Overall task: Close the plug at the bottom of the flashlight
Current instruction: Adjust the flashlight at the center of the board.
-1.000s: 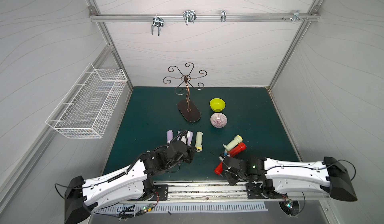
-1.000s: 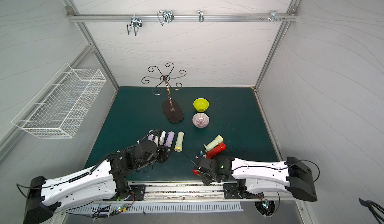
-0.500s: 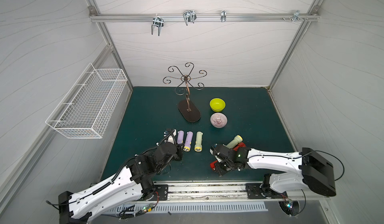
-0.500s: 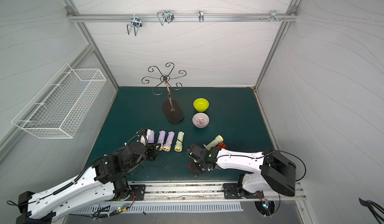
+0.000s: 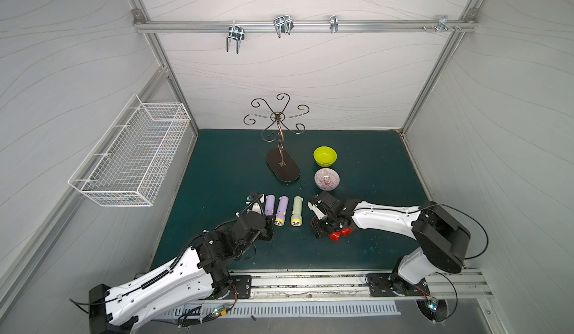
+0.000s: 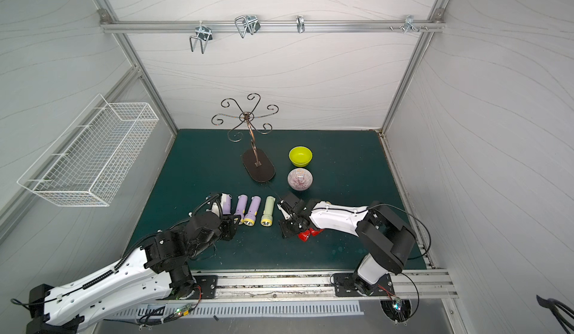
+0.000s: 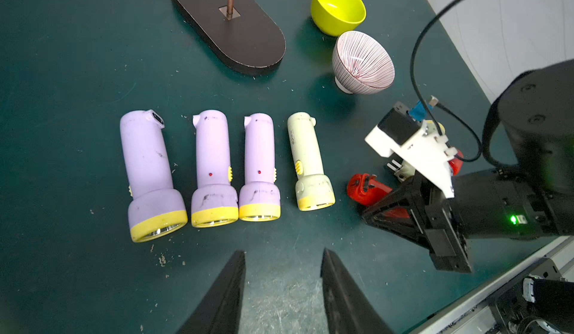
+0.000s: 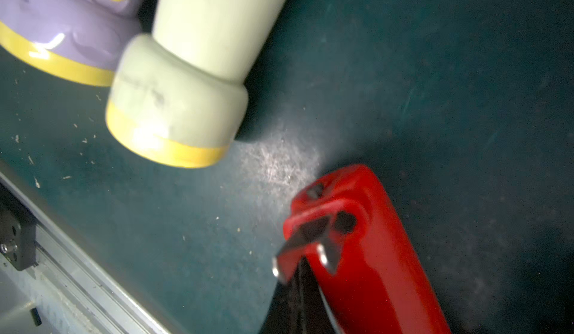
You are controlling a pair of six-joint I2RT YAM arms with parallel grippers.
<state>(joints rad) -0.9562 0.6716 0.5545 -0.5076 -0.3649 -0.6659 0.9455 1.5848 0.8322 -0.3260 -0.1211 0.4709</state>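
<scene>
A red flashlight [image 8: 375, 255] lies on the green mat, mostly hidden under my right gripper in both top views [image 5: 337, 235] [image 6: 306, 235]. Its plug [image 8: 324, 253] sticks out from the bottom end with metal prongs showing. My right gripper [image 8: 296, 273] is shut, its tip pressed against the plug flap; in the left wrist view it [image 7: 368, 213] covers the red flashlight [image 7: 365, 189]. My left gripper [image 7: 282, 253] hovers open over bare mat, in front of the lens ends of a row of flashlights, holding nothing.
Several lilac and pale green flashlights [image 5: 281, 210] lie side by side left of the red one. Behind stand a striped bowl [image 5: 326, 178], a yellow-green bowl [image 5: 325, 155] and a curled metal stand [image 5: 282, 169]. A wire basket [image 5: 130, 158] hangs on the left wall.
My right arm has swung left and farther onto the mat, now covering most of the red flashlight. My left gripper has moved left along the row of flashlights.
</scene>
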